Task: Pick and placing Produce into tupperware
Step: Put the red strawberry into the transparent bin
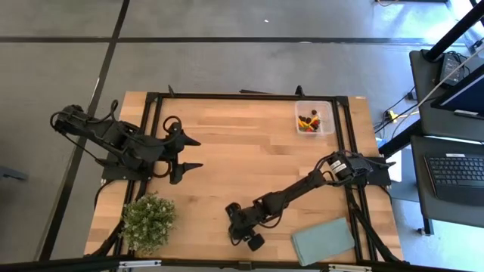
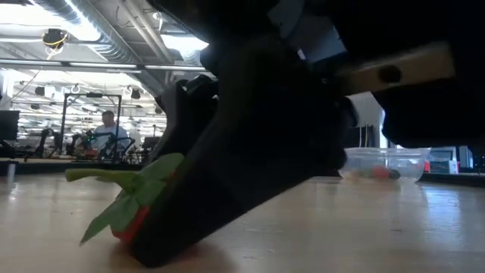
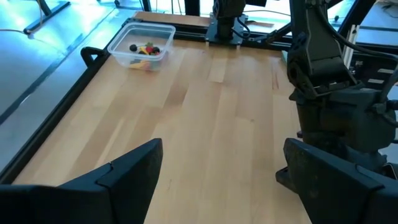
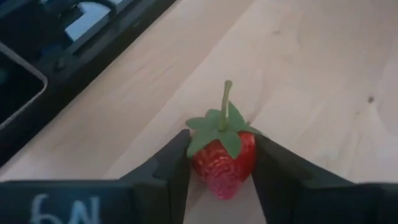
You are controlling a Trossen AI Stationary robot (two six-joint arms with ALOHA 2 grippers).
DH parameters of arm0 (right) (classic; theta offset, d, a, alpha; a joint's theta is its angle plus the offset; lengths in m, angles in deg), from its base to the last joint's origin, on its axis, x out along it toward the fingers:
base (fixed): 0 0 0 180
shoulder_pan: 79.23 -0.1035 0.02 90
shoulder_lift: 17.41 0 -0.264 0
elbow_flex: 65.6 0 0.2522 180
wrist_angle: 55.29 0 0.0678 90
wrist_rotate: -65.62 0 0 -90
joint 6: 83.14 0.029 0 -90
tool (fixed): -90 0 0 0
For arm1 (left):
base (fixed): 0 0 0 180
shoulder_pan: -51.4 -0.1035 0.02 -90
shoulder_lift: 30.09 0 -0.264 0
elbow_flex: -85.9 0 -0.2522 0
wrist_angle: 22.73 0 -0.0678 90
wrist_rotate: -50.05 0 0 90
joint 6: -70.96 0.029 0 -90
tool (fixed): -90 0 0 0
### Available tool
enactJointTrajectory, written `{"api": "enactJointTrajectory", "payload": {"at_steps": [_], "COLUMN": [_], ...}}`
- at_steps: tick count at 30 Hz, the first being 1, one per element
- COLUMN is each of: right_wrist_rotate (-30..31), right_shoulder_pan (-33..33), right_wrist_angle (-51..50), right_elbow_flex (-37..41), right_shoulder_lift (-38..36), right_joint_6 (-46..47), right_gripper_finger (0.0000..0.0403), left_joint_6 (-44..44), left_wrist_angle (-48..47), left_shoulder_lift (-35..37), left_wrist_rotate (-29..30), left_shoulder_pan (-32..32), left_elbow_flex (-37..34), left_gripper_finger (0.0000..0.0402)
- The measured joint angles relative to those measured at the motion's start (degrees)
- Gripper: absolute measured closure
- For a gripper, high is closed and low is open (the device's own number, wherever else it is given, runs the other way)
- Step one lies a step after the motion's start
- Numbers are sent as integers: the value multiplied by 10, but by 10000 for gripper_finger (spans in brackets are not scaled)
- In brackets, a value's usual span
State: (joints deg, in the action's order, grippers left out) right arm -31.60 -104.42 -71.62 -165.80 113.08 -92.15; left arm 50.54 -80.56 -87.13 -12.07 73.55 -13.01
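In the right wrist view the right gripper is pressing its two dark fingers against either side of a small red strawberry, clamping it. The berry is standing with its green leaves and thin stem pointing toward the top of the frame, low on the pale wooden worktop.

The low view is showing the same grip from the side: the dark bulk of the right gripper is slanting down from the upper right of the frame to the lower left, its tip touching the worktop, with a sliver of red strawberry and long green leaves sticking out at its left edge.

From above, the right arm is stretching diagonally from its base at the right edge of the frame down to the lower centre, where the right gripper is sitting low on the worktop; the strawberry is hidden under it there. The left arm is waiting at the left of the frame, its left gripper pointing toward the centre with fingers wide apart.

The tupperware is lying at the upper right of the high frame, well apart from the right gripper, with dark, red and yellow produce inside. A bushy green plant is sitting at the lower left and a flat grey-green rectangle at the lower right. Only the low view is showing a person in the room beyond.
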Motion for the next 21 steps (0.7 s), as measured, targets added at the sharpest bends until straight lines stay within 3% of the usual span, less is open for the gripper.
{"api": "enactJointTrajectory", "payload": {"at_steps": [2, 11, 17, 21], "right_wrist_rotate": [1, 12, 49, 80], "right_shoulder_pan": [2, 49, 125, 202], "right_wrist_angle": [1, -45, -113, -216], "right_elbow_flex": [0, 3, 1, 1], "right_shoulder_lift": [0, -30, -136, -225], "right_joint_6": [27, 119, 174, 253], "right_gripper_finger": [269, 270, 270, 270], "left_joint_6": [0, 0, 0, 0], "left_wrist_angle": [0, -5, -5, -5], "left_shoulder_lift": [0, 0, 1, 1], "left_wrist_rotate": [1, 8, 43, 72], "left_shoulder_pan": [0, 0, 0, 0], "left_elbow_flex": [0, 0, 0, 0], "left_gripper_finger": [75, 75, 75, 75]}}
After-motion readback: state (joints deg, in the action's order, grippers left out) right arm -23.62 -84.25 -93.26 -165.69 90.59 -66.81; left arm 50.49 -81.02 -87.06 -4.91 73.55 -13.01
